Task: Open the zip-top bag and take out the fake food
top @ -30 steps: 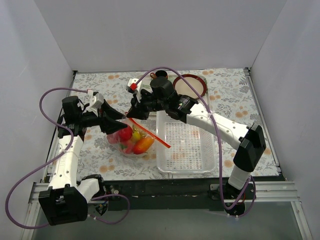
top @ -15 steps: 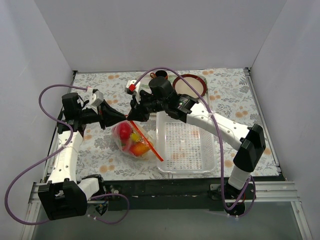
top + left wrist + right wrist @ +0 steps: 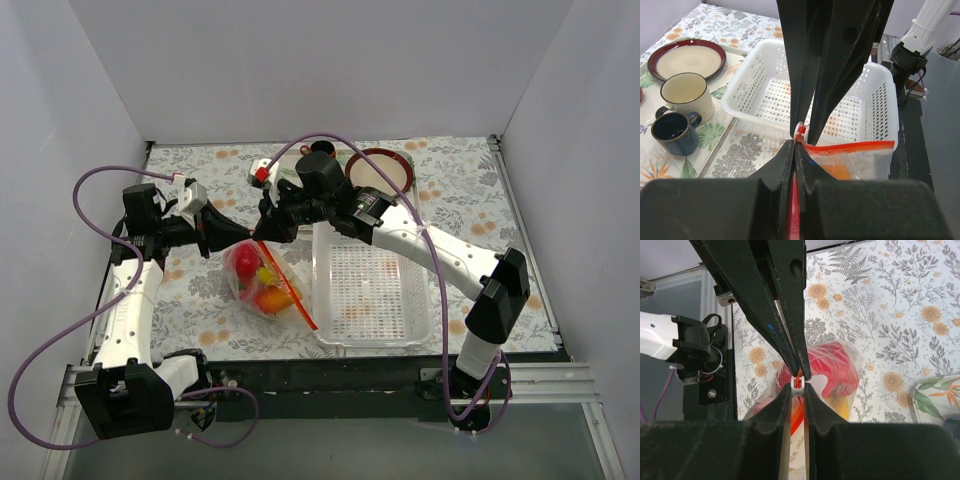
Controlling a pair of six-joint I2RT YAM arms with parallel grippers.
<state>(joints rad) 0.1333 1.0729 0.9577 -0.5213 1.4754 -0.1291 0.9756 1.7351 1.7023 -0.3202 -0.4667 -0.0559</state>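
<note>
The zip-top bag (image 3: 262, 285) hangs above the table between both grippers, its red-orange zip strip (image 3: 285, 285) slanting down to the right. Fake food fills it: a red fruit (image 3: 245, 263), a yellow piece (image 3: 268, 274) and an orange one (image 3: 272, 298). My left gripper (image 3: 246, 238) is shut on the bag's top corner beside the slider; its jaws pinch the red strip (image 3: 850, 146) in the left wrist view. My right gripper (image 3: 263, 235) is shut on the white zip slider (image 3: 797, 381). Red food (image 3: 832, 362) shows through the plastic below.
A white slotted basket (image 3: 375, 290) stands just right of the bag. Behind it are a red-rimmed plate (image 3: 380, 170), a cream cup (image 3: 684, 92) and a dark blue cup (image 3: 672, 132). White walls enclose the floral table (image 3: 470, 200) on three sides.
My left gripper has closed on the bag's corner. The bag has drawn in and hangs more steeply, its zip strip swinging down toward vertical. The right gripper holds its place.
</note>
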